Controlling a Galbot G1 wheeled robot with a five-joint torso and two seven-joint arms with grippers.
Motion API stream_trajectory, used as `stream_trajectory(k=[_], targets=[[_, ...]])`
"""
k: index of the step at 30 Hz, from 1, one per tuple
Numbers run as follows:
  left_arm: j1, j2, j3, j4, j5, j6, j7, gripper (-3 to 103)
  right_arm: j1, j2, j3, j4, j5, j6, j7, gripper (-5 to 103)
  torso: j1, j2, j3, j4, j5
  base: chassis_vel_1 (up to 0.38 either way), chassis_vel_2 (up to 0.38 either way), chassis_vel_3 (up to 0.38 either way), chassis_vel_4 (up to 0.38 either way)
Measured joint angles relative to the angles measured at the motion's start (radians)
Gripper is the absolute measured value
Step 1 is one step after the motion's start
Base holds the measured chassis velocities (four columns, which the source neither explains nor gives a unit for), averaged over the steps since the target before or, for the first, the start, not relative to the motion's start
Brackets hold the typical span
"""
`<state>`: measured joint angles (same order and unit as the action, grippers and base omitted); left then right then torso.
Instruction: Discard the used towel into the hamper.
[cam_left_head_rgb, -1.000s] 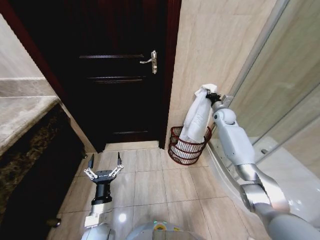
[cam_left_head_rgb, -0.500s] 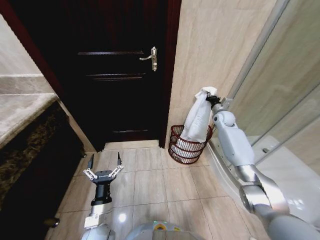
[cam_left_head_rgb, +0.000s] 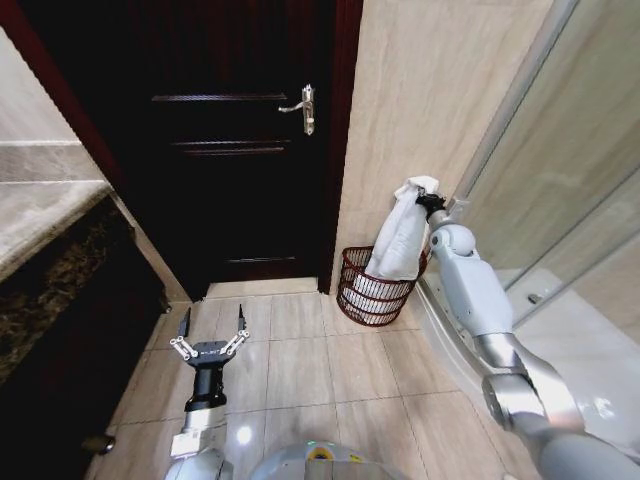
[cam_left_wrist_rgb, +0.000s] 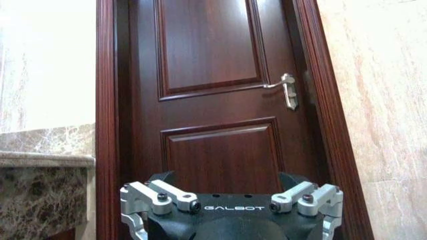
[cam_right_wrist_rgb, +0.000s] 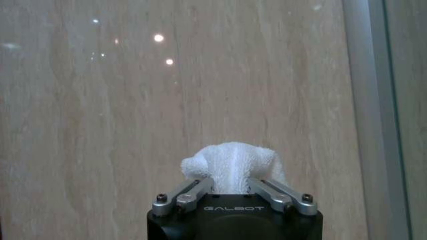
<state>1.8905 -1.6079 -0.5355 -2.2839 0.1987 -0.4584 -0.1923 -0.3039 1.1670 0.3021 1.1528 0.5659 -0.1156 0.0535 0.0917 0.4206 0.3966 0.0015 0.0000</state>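
- The towel (cam_left_head_rgb: 402, 238) is white and hangs from my right gripper (cam_left_head_rgb: 428, 204); its upper end is bunched between my fingers (cam_right_wrist_rgb: 193, 192), which are clenched on it, and its lower part reaches down into the hamper (cam_left_head_rgb: 375, 288).
- In my right wrist view the towel (cam_right_wrist_rgb: 231, 164) rises as a small white mound above the jaws, in front of the beige tiled wall (cam_right_wrist_rgb: 133, 110).
- The hamper is a round reddish-brown basket of open bars. It stands on the floor (cam_left_head_rgb: 300, 370) in the corner, beside the beige wall (cam_left_head_rgb: 420, 100) and near the dark wooden door (cam_left_head_rgb: 240, 150).
- My right arm is stretched forward along the glass shower panel (cam_left_head_rgb: 570, 170), with the gripper above the far rim of the hamper.
- My left gripper (cam_left_head_rgb: 208, 330) is low over the floor tiles, in front of the door and well apart from the hamper. Its fingers are spread and hold nothing.
- My left wrist view looks at the door (cam_left_wrist_rgb: 213, 100) with its silver handle (cam_left_wrist_rgb: 287, 87), and a marble counter (cam_left_wrist_rgb: 40, 170) shows at one side.
- The same counter (cam_left_head_rgb: 40, 220) is at my left in the head view.
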Motion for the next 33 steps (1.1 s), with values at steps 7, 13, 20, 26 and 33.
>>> stream_trajectory(k=[7, 13, 20, 26, 33], targets=[[0.0, 0.0, -0.004, -0.001, -0.003, 0.001, -0.001, 100, -0.022, 0.003, 0.004, 0.017, 0.027, -0.055, 0.0, 8, -0.01, -0.027, -0.018, 0.0, -0.0001, 0.0, 0.0, 0.0, 0.0], [-0.004, 0.0, -0.002, 0.004, -0.005, 0.001, -0.008, 100, -0.064, 0.009, 0.008, 0.044, 0.0, -0.115, -0.008, 8, -0.019, -0.056, -0.037, -0.0001, -0.0002, 0.0, 0.0, 0.0, 0.0], [0.0, 0.0, 0.001, 0.006, -0.004, -0.002, -0.007, 100, -0.082, 0.021, 0.013, 0.023, -0.029, -0.106, -0.025, 8, -0.03, -0.082, -0.053, 0.0, 0.0, 0.0, 0.0, 0.0, 0.0], [-0.001, 0.0, 0.001, 0.011, -0.001, -0.011, -0.01, 100, -0.098, 0.028, 0.024, 0.004, -0.035, -0.103, -0.034, 8, -0.037, -0.102, -0.066, 0.0, 0.0, 0.0, 0.0, 0.0, 0.0], [-0.003, 0.0, 0.001, 0.015, -0.001, -0.022, -0.009, 100, -0.123, 0.02, 0.03, 0.009, -0.031, -0.204, -0.049, 8, -0.041, -0.117, -0.076, 0.0, 0.0001, 0.0, 0.0, 0.0, 0.0]])
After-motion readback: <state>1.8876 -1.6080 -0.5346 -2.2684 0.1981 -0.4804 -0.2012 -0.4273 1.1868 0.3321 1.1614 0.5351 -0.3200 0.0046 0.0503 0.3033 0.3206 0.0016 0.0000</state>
